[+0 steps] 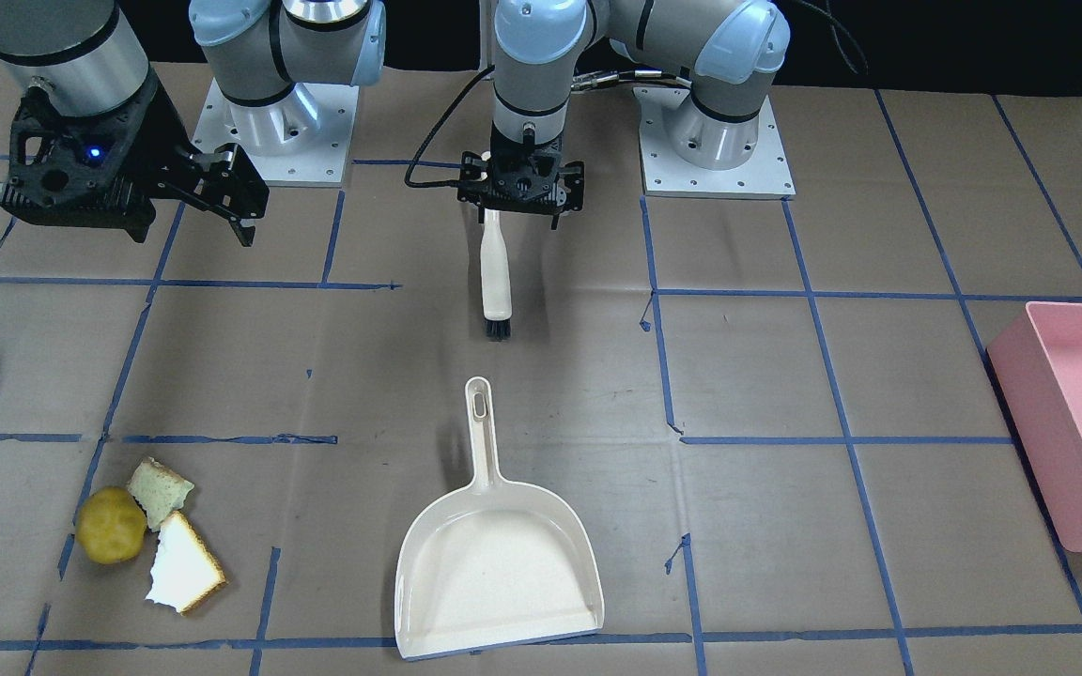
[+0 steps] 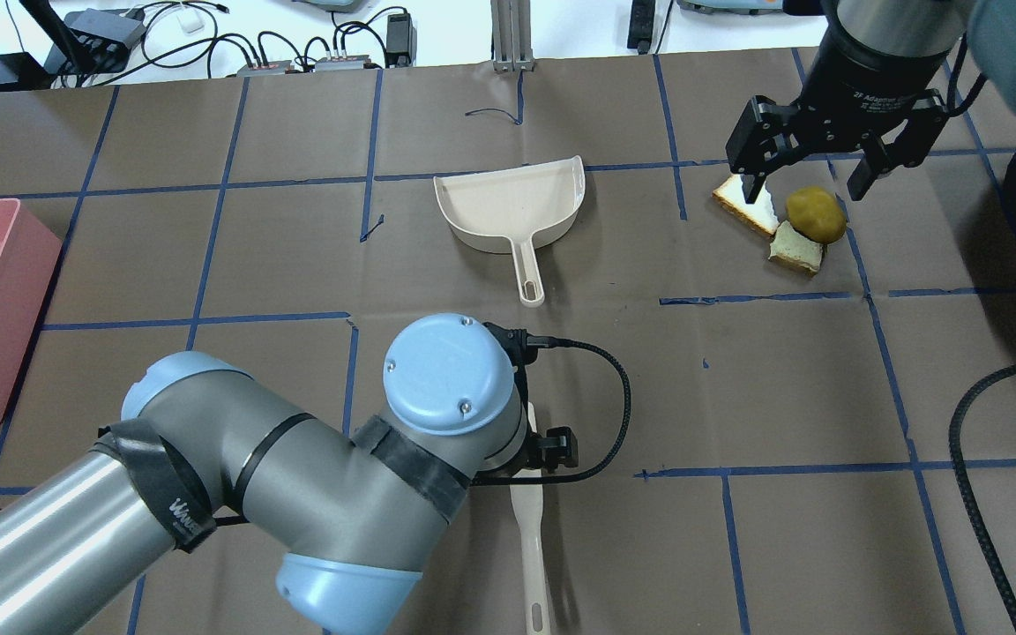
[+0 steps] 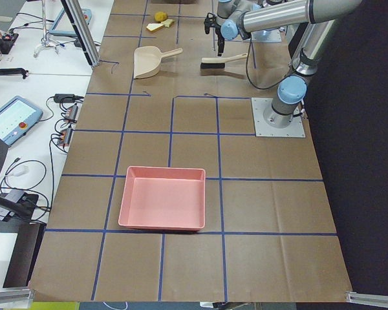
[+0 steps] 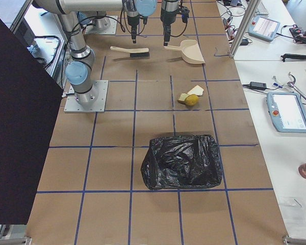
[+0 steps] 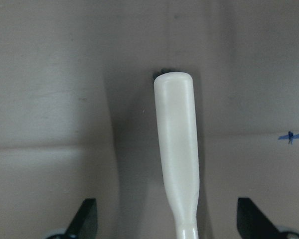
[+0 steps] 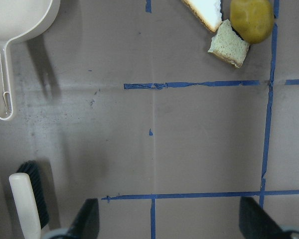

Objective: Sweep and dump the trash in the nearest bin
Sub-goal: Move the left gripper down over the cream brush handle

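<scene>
The trash lies in one cluster: a yellow-brown potato-like lump [image 1: 111, 526] and two bread pieces [image 1: 161, 490] [image 1: 186, 565]. A cream dustpan [image 1: 499, 563] rests flat on the table, handle toward the robot. Beyond it lies a cream brush [image 1: 496, 272] with black bristles. My left gripper [image 1: 517, 218] hangs open over the brush's handle end; in the left wrist view the handle [image 5: 175, 149] runs between the spread fingertips, untouched. My right gripper [image 1: 245, 202] is open and empty, held high near its base, well back from the trash.
A pink bin [image 1: 1076, 422] stands at the table end on my left. A bin lined with a black bag [image 4: 182, 161] stands at the end on my right, nearer the trash. Blue tape lines grid the brown table cover.
</scene>
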